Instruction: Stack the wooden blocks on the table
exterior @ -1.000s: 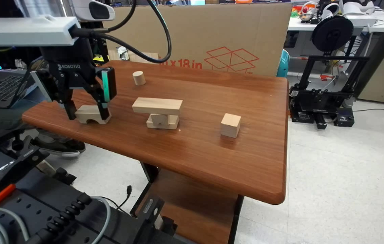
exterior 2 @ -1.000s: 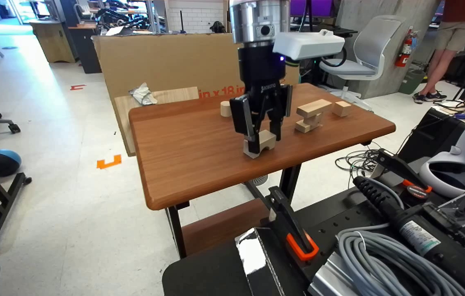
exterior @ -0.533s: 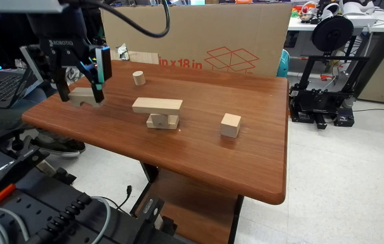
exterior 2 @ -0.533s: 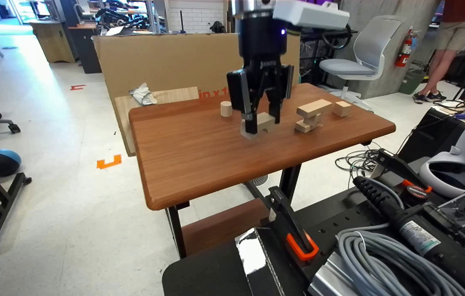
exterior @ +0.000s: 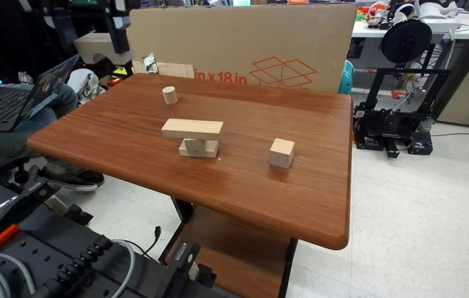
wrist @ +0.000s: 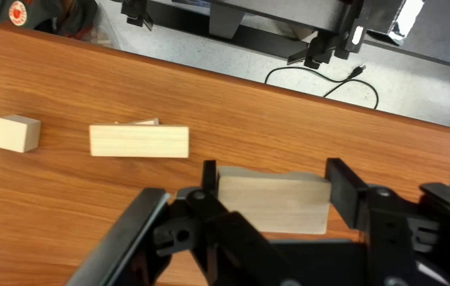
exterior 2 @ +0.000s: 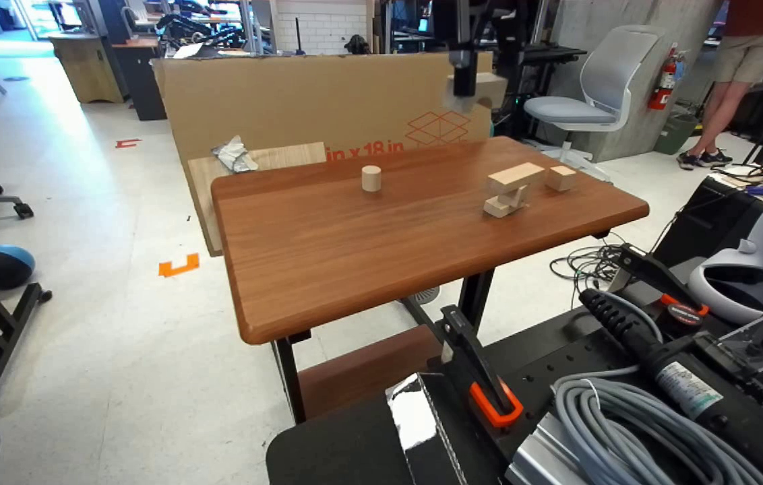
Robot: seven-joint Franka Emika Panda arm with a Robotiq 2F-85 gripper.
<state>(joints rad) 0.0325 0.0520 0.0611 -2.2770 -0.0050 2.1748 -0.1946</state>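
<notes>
Worktop (exterior: 259, 198): red-brown wood, rounded corners. Sides given as in an exterior view, read left to right.

Past the left edge: open laptop (exterior: 2, 107).

Next, showing above the left edge by the far left corner: claw (wrist: 273, 186), its upper part cut off by the frame. It holds the arched block (exterior: 95, 45). Fingers (wrist: 209, 178) stand apart by the block's length, one touching each end in the wrist view. Cut-out faces down; block clear of the worktop in both exterior views. How high: about a hand's length.

In from the far left corner, near the far edge: wooden cylinder (exterior: 170, 96), upright.

Around mid-worktop, well in from the edges: stack (exterior: 196, 142). Low block (exterior: 213, 151) at the bottom, smaller piece (exterior: 195, 147) on it (shape hard to make out), plank (exterior: 191, 129) lying flat across the top. Plank's left end juts past the low block, toward the left edge.

Behind the far edge: cardboard panel (exterior: 218, 37), upright, red print.

Between the stack and the right edge: cube (exterior: 281, 153), flat on the worktop, apart from both.

Beyond the right edge: black 3D printer (exterior: 392, 124).
</notes>
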